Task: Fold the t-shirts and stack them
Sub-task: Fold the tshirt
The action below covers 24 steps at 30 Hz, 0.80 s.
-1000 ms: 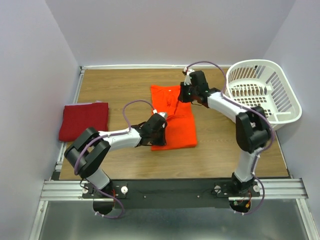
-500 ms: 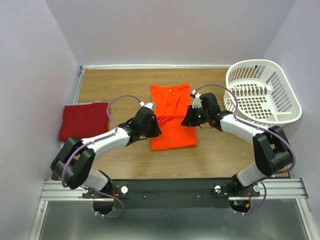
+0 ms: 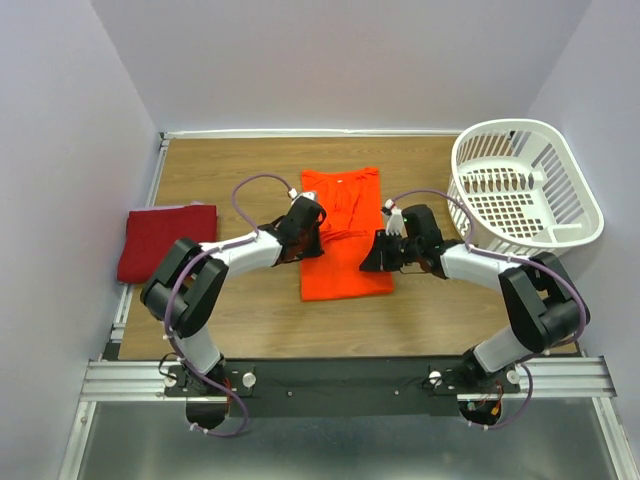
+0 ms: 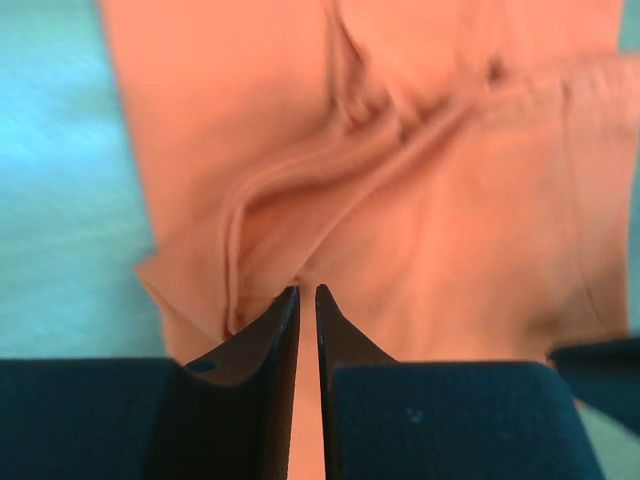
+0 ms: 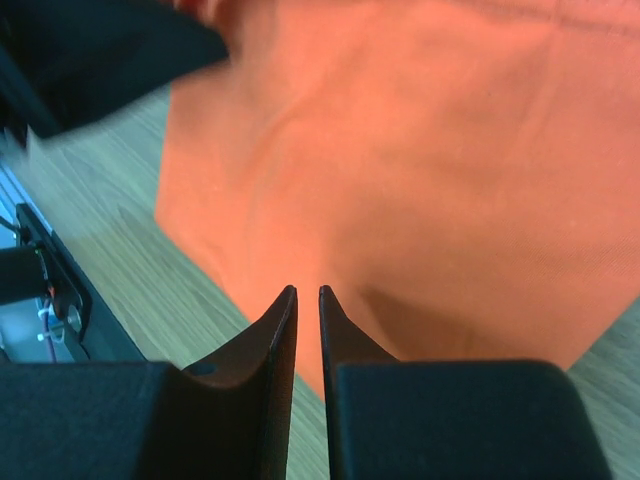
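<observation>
The bright orange-red t-shirt (image 3: 345, 265) lies flat mid-table as a long folded strip, collar at the far end, with a wrinkle across its middle. My left gripper (image 3: 318, 228) is low at the strip's left edge. In the left wrist view its tips (image 4: 306, 290) point at a bunched pleat of the orange cloth (image 4: 420, 200); the jaws stand a narrow slit apart, empty. My right gripper (image 3: 368, 258) is at the right edge, its tips (image 5: 307, 290) over the orange cloth (image 5: 420, 150), also a slit apart and empty. The dark crimson t-shirt (image 3: 168, 242) lies folded at the left.
A white lattice laundry basket (image 3: 525, 185) stands at the far right, close behind the right arm's forearm. Walls close in the wooden table (image 3: 240, 180) on three sides. A metal rail (image 3: 340, 378) runs along the near edge.
The right gripper swung from the shirt's collar end down to its right edge. The left gripper drew off the lower left part and came up to the left edge. The shirt stayed put.
</observation>
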{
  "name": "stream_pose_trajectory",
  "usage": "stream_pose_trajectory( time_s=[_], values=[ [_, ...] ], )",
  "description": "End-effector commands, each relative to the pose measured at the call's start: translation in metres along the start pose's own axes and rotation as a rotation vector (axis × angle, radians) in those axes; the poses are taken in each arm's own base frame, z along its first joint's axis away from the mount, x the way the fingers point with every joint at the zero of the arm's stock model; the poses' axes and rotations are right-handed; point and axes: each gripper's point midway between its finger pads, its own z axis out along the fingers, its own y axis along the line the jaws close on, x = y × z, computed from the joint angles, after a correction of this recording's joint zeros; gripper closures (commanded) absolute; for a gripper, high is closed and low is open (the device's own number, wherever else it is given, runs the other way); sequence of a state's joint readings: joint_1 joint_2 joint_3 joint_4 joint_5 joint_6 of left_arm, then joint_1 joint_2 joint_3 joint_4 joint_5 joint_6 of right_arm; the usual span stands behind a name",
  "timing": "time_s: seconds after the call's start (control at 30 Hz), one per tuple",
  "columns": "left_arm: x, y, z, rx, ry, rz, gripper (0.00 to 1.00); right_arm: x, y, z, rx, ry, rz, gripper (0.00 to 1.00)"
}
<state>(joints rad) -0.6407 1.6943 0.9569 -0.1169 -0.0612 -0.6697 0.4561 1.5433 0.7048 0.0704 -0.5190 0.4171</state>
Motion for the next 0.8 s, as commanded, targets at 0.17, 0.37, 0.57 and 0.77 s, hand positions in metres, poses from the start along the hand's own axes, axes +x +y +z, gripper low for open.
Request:
stream_pose_trajectory(
  time_s=[0.17,0.37,0.57,0.77],
  values=[
    [-0.064,0.051,0.024,-0.207,-0.089,0.008,0.81,0.007,0.000,-0.002,-0.029,-0.015,-0.006,0.79],
    [-0.124,0.038,0.018,-0.194,-0.174,0.010,0.81,0.006,0.007,-0.009,-0.043,-0.031,0.003,0.79],
    [-0.099,0.019,-0.037,-0.024,-0.179,-0.023,0.80,0.016,0.016,-0.019,-0.097,-0.020,0.018,0.79],
    [0.001,0.008,-0.066,0.185,-0.031,-0.038,0.80,0.028,0.010,-0.028,-0.127,-0.031,0.077,0.79]
  ],
)
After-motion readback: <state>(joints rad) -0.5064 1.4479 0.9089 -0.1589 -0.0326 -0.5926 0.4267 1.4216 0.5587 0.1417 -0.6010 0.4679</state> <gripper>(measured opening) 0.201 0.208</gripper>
